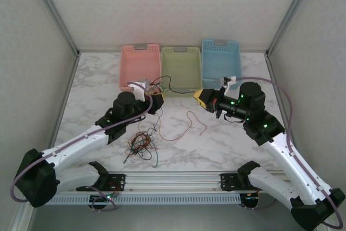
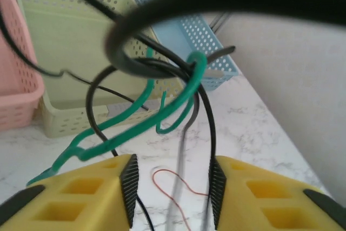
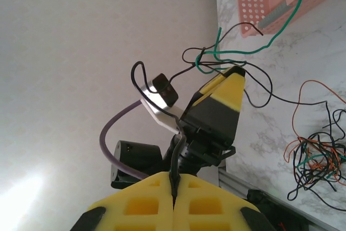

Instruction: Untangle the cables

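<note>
cables [image 1: 141,143]: main clump of red, green and black strands, lying on the marble surface [image 1: 232,133] at 7 o'clock of centre, near the left gripper [image 1: 155,101] at its 6 o'clock.
red strand [image 1: 186,125]: single, flat on the surface near centre.
green strand [image 2: 162,109]: raised off the surface with several black ones, looped at the left gripper's tip. its jaws stand parted, strands running through the gap.
right gripper [image 3: 174,177]: jaws closed on a black strand [image 1: 181,89] that runs toward 9 o'clock to the left gripper.
pink basket [image 1: 132,68], green basket [image 1: 181,66], blue basket [image 1: 221,60]: side by side at 12 o'clock.
</note>
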### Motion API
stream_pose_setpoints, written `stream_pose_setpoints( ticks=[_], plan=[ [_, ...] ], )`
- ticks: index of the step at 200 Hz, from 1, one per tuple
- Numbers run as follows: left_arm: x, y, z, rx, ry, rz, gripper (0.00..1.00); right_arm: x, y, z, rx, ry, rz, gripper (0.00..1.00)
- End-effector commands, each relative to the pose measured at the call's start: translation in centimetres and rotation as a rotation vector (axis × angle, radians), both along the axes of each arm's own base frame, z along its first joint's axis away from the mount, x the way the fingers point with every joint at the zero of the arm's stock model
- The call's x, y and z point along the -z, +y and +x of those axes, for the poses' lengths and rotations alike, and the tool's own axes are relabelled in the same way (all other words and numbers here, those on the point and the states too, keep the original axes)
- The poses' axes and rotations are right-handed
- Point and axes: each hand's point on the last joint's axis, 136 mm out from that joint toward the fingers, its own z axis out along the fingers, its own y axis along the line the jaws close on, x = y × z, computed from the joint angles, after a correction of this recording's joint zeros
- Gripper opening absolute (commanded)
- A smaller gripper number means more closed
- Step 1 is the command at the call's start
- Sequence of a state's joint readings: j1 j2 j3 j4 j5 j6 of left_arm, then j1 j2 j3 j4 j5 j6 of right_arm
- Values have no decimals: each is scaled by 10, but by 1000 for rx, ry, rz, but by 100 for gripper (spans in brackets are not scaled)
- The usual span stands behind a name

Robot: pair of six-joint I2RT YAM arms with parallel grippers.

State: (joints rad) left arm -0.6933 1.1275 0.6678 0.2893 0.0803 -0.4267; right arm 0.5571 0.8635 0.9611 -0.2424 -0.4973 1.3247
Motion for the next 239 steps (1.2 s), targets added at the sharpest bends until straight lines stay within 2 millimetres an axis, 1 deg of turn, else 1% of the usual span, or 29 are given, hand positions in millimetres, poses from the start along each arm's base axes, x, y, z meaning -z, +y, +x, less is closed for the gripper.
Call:
stream_pose_setpoints(
  ticks=[1, 25, 47, 71, 89, 100, 118, 123, 127, 132, 145, 172, 186, 221, 239],
  plan=[
    [-6, -4, 0, 8, -36, -27, 25, -17, 2, -2, -6, -47, 34, 0],
    [-5, 3, -3, -9, -40, -12, 10, -18, 3, -1, -9, -52, 26, 0],
    [-1, 13, -9, -29, -31, 10, 0, -23, 0, 2, 12, -74, 4, 0],
    [7, 30, -17, -74, -6, 51, 0, -42, -4, 9, 43, -131, -6, 0],
    [9, 45, -25, -101, 2, 83, 0, -57, -9, 17, 72, -167, -18, 0],
    [8, 55, -31, -121, 8, 110, 0, -65, -18, 24, 99, -186, -33, 0],
    [6, 77, -37, -188, 11, 149, 0, -75, -35, 36, 136, -206, -38, 0],
    [2, 83, -38, -206, 5, 148, 0, -77, -39, 38, 141, -208, -40, 0],
    [6, 88, -41, -217, 20, 167, 0, -77, -42, 39, 143, -210, -46, 0],
    [3, 94, -42, -235, 21, 171, 0, -78, -46, 41, 147, -218, -56, 0],
    [-2, 105, -47, -267, 22, 177, 0, -73, -56, 46, 151, -212, -87, 0],
    [-15, 119, -53, -300, 9, 180, 0, -55, -77, 60, 164, -166, -81, 0],
    [-20, 126, -55, -325, 5, 184, 0, -48, -84, 62, 155, -157, -83, 0],
    [-29, 143, -61, -376, 4, 214, 0, -19, -108, 72, 188, -107, -135, 0],
    [-32, 155, -66, -411, 1, 229, 0, -4, -124, 80, 228, -70, -158, 0]
  ],
)
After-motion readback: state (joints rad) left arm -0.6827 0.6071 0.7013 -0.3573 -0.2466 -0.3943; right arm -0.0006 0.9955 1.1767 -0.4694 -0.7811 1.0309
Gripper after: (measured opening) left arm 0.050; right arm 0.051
